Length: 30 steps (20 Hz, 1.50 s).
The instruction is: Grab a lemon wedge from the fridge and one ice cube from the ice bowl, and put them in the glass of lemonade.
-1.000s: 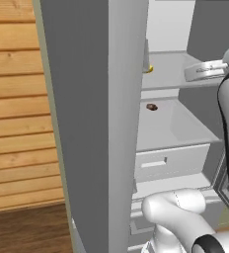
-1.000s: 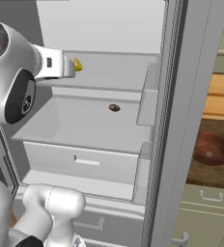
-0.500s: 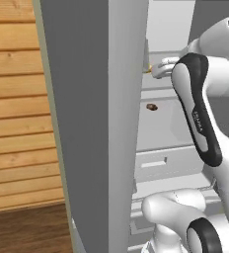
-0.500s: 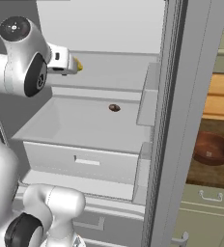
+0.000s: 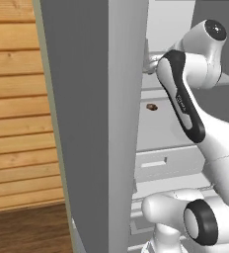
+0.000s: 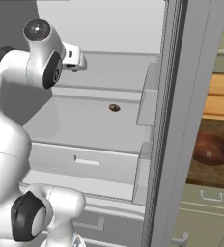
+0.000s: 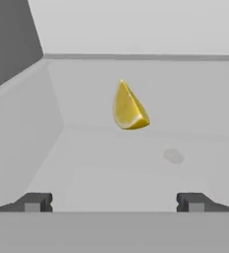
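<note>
gripper (image 7: 114,202) jaws wide open and empty inside the fridge (image 6: 176,96), lemon wedge (image 7: 128,107) standing near the shelf's back edge, untouched

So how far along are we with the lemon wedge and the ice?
Done: the fridge stands open and the arm reaches onto its upper shelf. In hand: the open gripper faces the lemon wedge, which lies ahead of the fingertips, not yet between them. Left: grasping the wedge, carrying it to the glass of lemonade, then taking a cube from the ice bowl on the counter to the right.
</note>
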Available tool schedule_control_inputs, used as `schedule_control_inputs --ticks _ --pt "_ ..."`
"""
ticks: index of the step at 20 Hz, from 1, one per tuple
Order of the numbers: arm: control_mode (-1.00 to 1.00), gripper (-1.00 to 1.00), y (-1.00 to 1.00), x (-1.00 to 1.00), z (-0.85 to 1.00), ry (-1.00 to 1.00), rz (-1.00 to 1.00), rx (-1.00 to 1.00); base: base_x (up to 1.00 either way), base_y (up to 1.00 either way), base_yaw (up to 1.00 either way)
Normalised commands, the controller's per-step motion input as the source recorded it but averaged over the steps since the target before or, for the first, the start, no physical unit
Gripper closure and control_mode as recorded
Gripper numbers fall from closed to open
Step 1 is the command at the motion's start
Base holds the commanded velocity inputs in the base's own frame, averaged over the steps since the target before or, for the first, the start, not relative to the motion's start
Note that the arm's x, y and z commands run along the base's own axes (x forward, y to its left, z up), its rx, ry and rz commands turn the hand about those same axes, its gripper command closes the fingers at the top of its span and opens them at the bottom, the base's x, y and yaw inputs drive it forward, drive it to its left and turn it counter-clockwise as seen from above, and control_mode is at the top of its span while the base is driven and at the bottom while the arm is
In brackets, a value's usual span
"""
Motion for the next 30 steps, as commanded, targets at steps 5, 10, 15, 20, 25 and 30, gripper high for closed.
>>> schedule_control_inputs --ticks 5,10,15,20,25,30 --pt "-1.0 -1.0 -0.06 0.55 -0.12 0.12 0.0 0.0 0.0 0.0 0.0" --pt "-1.0 -1.0 -0.01 0.54 -0.14 0.05 0.0 0.0 0.0 0.0 0.0" --pt "-1.0 -1.0 0.0 0.55 -0.09 0.0 0.0 0.0 0.0 0.0 0.0" --pt "-1.0 -1.0 0.0 0.54 -0.25 0.0 0.0 -0.05 0.0 0.0 0.0" --pt "-1.0 -1.0 0.0 0.46 -0.19 -0.01 0.0 -0.03 0.0 0.0 0.0" --pt "-1.0 1.0 0.09 0.01 -0.28 0.0 0.01 -0.06 0.0 0.0 0.0"
